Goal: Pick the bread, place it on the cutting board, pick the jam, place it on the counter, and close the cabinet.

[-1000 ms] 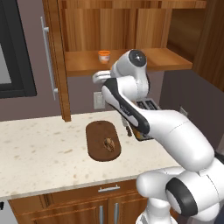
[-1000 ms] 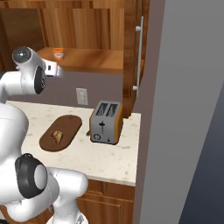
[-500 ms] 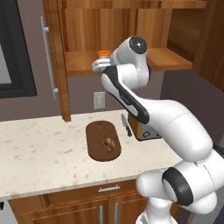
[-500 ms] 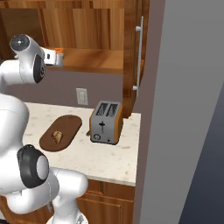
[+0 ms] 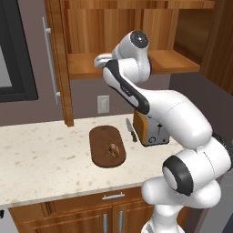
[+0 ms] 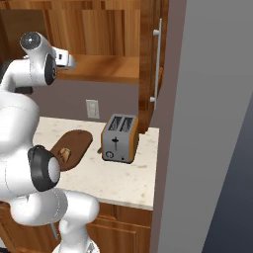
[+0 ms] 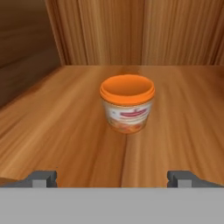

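One jam jar (image 7: pixel 127 108) stands upright on the cabinet shelf (image 7: pixel 65 131), near its middle, orange with an orange lid. Its pale label has red writing, too blurred to read. The pincer (image 7: pixel 113 178) is spread wide in front of the jar and pinches nothing. One bread (image 5: pixel 113 149) lies on the one cutting board (image 5: pixel 101 136) on the worktop (image 5: pixel 41 159), beside one toaster (image 6: pixel 119 138) and one knife (image 5: pixel 131 131). The cabinet door (image 5: pixel 57 59) stands open.

The arm (image 5: pixel 136 86) is covering part of the toaster (image 5: pixel 150 129) in the left base view. Fingers (image 7: pixel 43 177) are being cropped by the hand view's bottom. The jam (image 7: pixel 127 103) label's print is reading too small.
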